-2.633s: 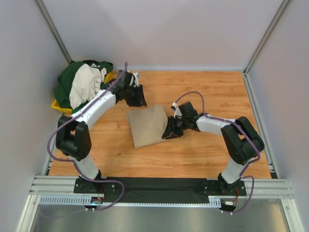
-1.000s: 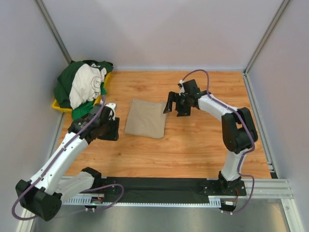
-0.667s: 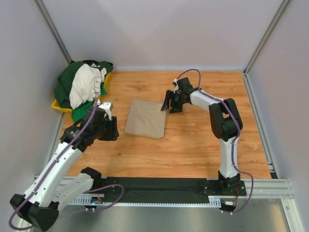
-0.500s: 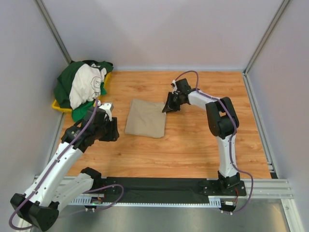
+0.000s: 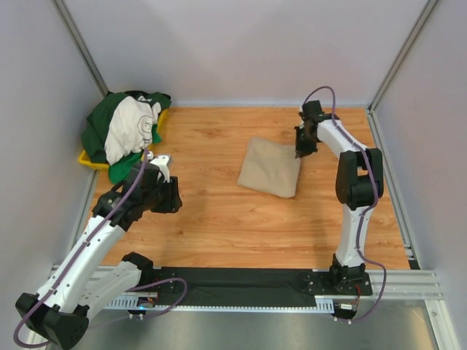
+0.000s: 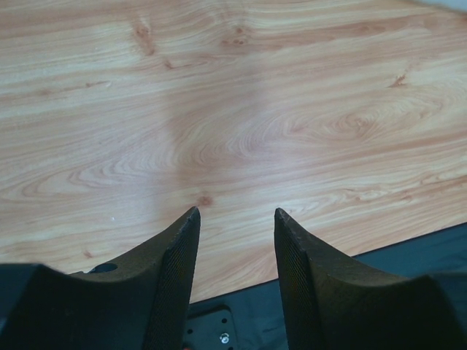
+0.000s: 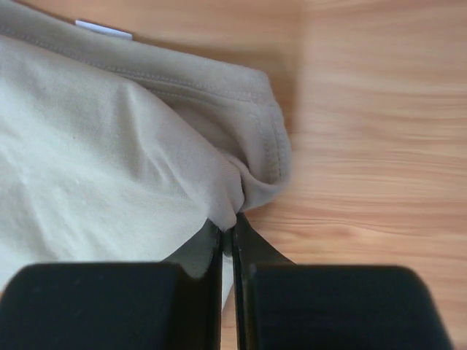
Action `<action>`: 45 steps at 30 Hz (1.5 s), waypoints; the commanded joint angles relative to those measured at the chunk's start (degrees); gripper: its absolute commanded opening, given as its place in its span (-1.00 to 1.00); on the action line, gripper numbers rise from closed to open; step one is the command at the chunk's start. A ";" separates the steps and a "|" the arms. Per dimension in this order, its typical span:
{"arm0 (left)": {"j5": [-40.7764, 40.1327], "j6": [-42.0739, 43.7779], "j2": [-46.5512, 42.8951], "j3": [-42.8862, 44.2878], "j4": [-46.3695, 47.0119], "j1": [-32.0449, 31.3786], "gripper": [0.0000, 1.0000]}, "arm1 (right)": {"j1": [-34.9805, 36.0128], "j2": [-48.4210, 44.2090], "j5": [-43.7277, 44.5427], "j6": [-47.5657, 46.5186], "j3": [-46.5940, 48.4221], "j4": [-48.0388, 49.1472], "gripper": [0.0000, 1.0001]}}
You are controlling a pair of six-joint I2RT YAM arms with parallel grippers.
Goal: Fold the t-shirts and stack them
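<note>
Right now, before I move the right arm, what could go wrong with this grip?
The right tool pinches only a thin fold at the corner of the folded tan cloth t-shirt; pulling may unfold it or slip free. The left tool hangs open over the wooden table, not pinning the shirt.

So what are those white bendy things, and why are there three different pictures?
Those are two robot arms bolted to a wooden table. The big picture looks down from above and behind them. The other two come from little cameras on each arm's wrist, so you see its black jaws at the bottom. The right arm has its jaws pinched shut on a corner of the folded tan t-shirt, which lies on the table. The left arm has its jaws open over bare wood, holding nothing. In the far left corner, a pile of green and cream shirts sits heaped on a yellow tray.
</note>
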 commanded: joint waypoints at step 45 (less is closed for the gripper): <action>7.43 -1.59 5.19 6.18 3.23 -0.29 -0.01 | -17.25 21.96 43.96 -30.89 31.12 47.22 1.00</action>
